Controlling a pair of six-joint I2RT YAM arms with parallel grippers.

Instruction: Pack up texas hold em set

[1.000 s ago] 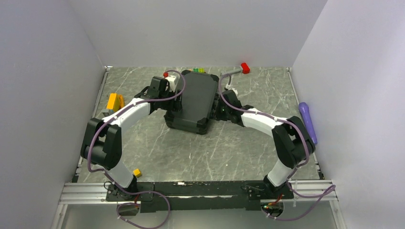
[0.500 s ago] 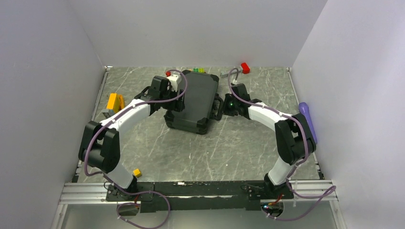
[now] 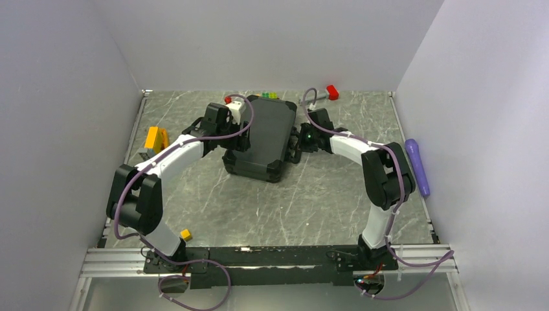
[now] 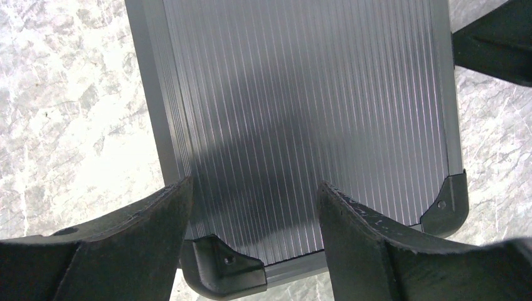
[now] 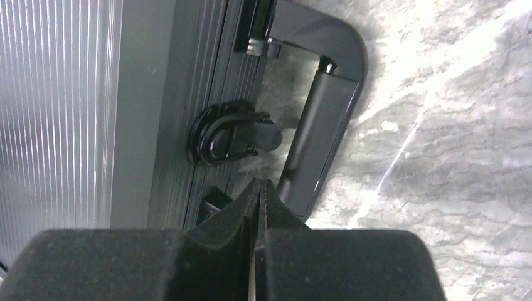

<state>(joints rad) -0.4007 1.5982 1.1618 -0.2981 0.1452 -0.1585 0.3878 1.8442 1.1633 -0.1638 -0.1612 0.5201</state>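
The texas hold em set's black case [image 3: 265, 133] lies shut on the marble table, its ribbed lid [image 4: 301, 94] facing up. My left gripper [image 3: 238, 144] sits at the case's left edge, open, its fingers [image 4: 157, 232] apart over the lid's near corner [image 4: 223, 269] and gripping nothing. My right gripper [image 3: 296, 142] is at the case's right side. In the right wrist view its tips [image 5: 258, 183] are pressed together, shut, just short of the latch [image 5: 229, 133] and beside the handle [image 5: 320, 132]. Chips, cards and markers are hidden.
An orange-yellow object [image 3: 154, 138] lies by the left wall and a small yellow cube [image 3: 186, 234] near the left arm's base. A purple cylinder [image 3: 417, 165] rests along the right wall. A red block [image 3: 333, 91] and small coloured pieces [image 3: 268, 95] sit behind the case.
My right arm swung its wrist farther back along the case's right side and its jaws closed fully. The left arm and the case stayed almost still.
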